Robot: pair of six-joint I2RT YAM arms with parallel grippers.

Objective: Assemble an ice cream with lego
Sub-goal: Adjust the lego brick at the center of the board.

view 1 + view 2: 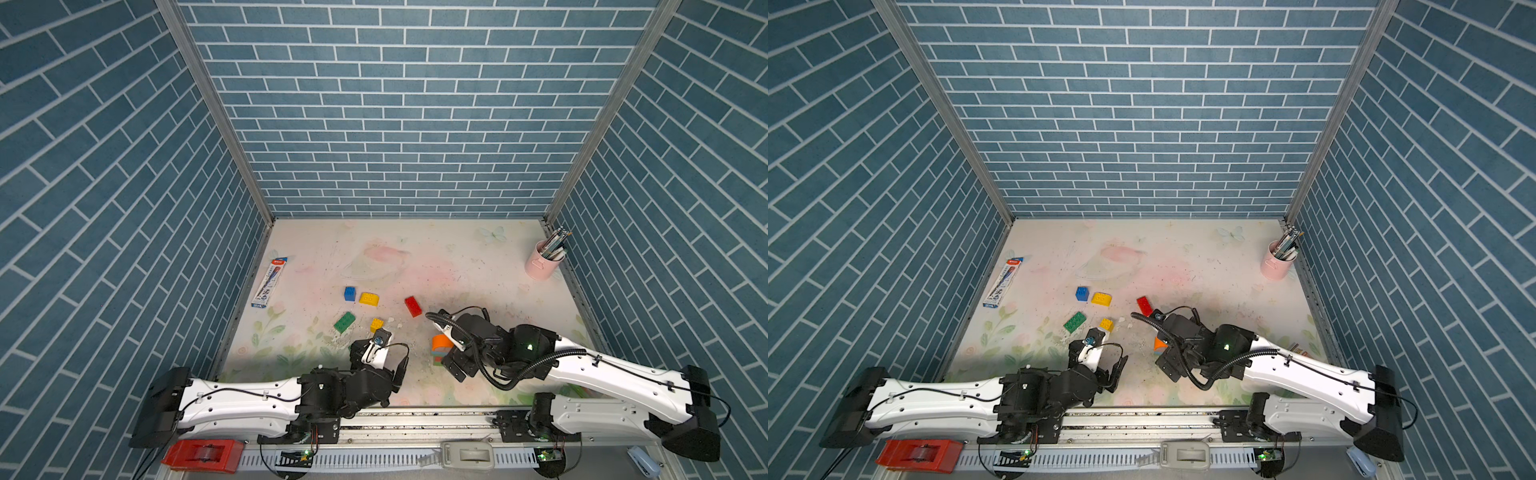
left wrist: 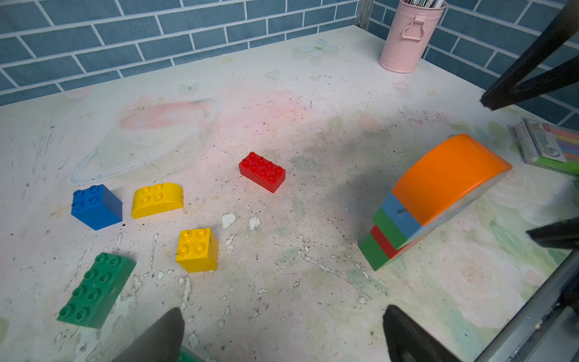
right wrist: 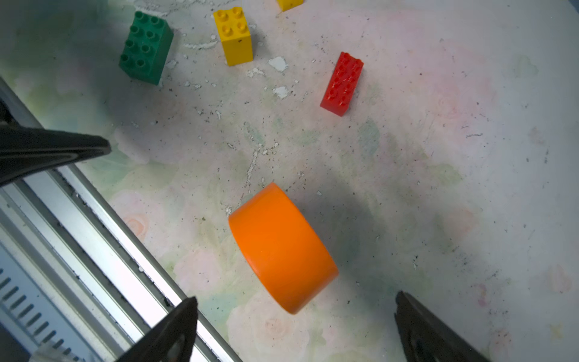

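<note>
Right wrist view: my right gripper hangs with its jaws wide apart, holding nothing, above a stack of lego capped by an orange rounded brick. In the left wrist view, blue, green, red and green layers run beneath that cap. The stack stands near the front edge of the table. My left gripper, to the stack's left, is likewise spread and empty over bare tabletop. Farther out lie loose bricks, studs up and apart from one another: a yellow square brick, a green oblong brick, a red oblong brick, a yellow rounded brick and a blue square brick. A pink pen cup stands in the far right corner.
</note>
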